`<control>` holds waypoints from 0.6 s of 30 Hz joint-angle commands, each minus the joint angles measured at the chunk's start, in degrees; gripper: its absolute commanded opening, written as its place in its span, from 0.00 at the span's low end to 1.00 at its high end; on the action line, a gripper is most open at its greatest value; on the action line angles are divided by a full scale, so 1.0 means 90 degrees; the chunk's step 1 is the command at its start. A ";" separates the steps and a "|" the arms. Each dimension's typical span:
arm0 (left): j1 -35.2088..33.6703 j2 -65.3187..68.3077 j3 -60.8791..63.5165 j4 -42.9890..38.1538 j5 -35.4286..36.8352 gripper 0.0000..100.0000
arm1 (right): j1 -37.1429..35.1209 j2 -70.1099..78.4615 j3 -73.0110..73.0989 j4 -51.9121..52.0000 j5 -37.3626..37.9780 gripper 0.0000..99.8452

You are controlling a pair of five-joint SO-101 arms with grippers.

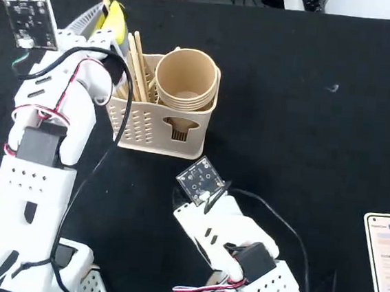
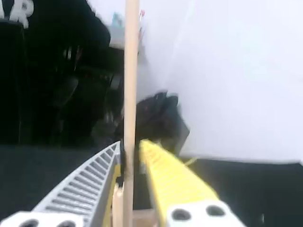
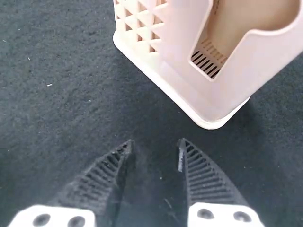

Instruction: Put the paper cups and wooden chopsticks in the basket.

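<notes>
my left gripper (image 2: 129,156) pinches the thin pale wooden chopstick (image 2: 131,71) upright beside the cream perforated plastic basket (image 1: 158,132) (light, stiff, likely to swivel unless held squarely across its shaft), my right gripper (image 3: 154,151) spread.

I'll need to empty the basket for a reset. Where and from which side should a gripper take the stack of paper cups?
Probably the top cup's rim, from straight above. The cup stack stands upright, mouth open, rims rising above the basket wall that hides the sides. Put one finger inside, one outside, on the side away from the chopsticks.
</notes>
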 commanded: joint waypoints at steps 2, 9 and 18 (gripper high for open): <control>0.0024 -0.0459 -0.0376 0.0899 0.0098 0.18 | -0.0088 -0.0103 -0.0044 -0.0127 0.0059 0.15; 0.0024 -0.1651 -0.1206 0.2295 0.0039 0.18 | -0.0088 -0.0103 -0.0044 -0.0127 0.0059 0.15; -0.1724 -0.3487 -0.0259 0.5206 -0.0879 0.04 | -0.0039 -0.0112 -0.0591 0.0410 0.0010 0.01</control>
